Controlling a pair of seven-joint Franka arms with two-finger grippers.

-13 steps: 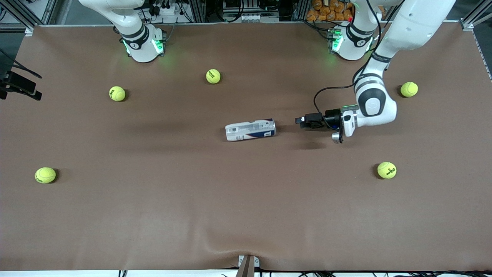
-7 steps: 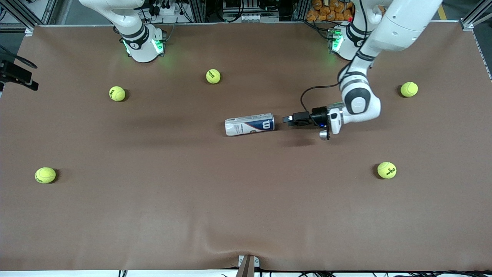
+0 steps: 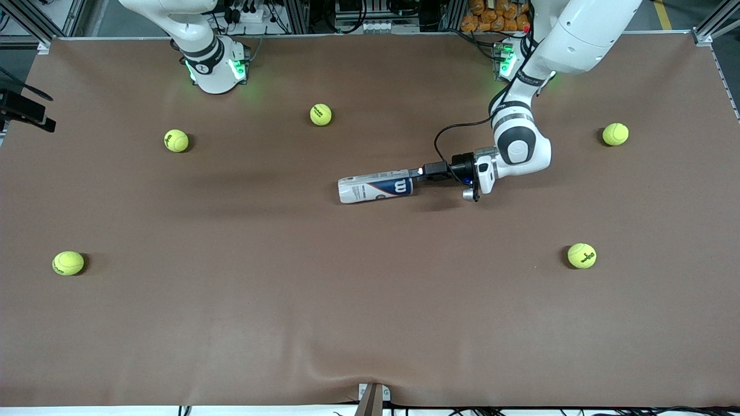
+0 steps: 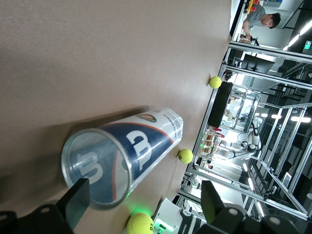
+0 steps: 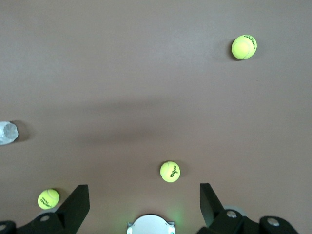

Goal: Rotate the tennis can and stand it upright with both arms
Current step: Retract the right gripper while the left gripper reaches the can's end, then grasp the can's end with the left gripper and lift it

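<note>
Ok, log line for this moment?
slim clear-and-white plastic tennis can: lying flat mid-table | left gripper: open, at its navy end | right gripper: open, high over table, waiting

The right gripper hangs high over the brown table, fingers spread wide with nothing between them. Below lie 3 tennis balls and one end of the tennis can.

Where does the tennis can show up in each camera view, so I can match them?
Front view: the tennis can lies on its side mid-table, the left gripper at its navy end.
Left wrist view: it fills the foreground, clear end toward the camera.
Right wrist view: only a sliver at the edge.
Shared landmark: the brown table.
</note>
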